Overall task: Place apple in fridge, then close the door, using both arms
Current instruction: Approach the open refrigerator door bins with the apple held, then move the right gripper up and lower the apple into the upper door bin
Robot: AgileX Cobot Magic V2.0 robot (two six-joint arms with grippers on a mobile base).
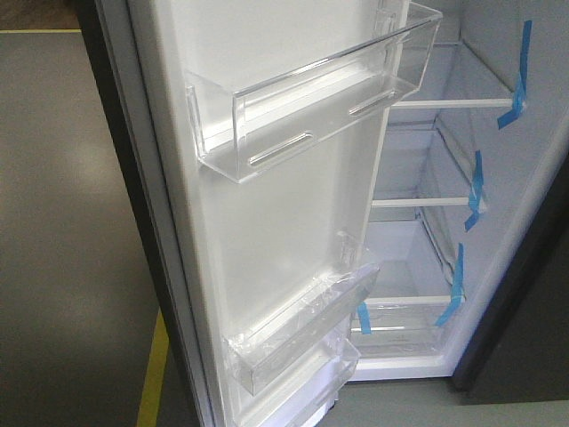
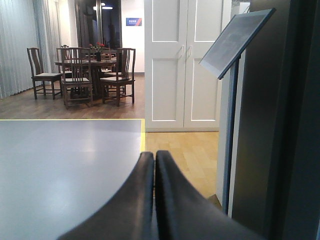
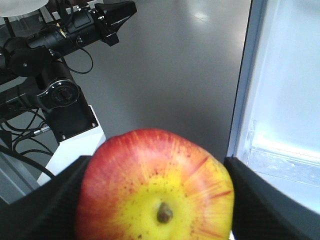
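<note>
- Currently, apple sits clamped stem-end up in right pincer, outside the fridge, ready to carry in.
- Left pincer is pressed together and empty, likely spare for pushing the door.
- Only front view shows bare shelves and door bins; no apple there.

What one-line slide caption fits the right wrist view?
Right gripper holds a red-and-yellow apple beside the open fridge.
</note>
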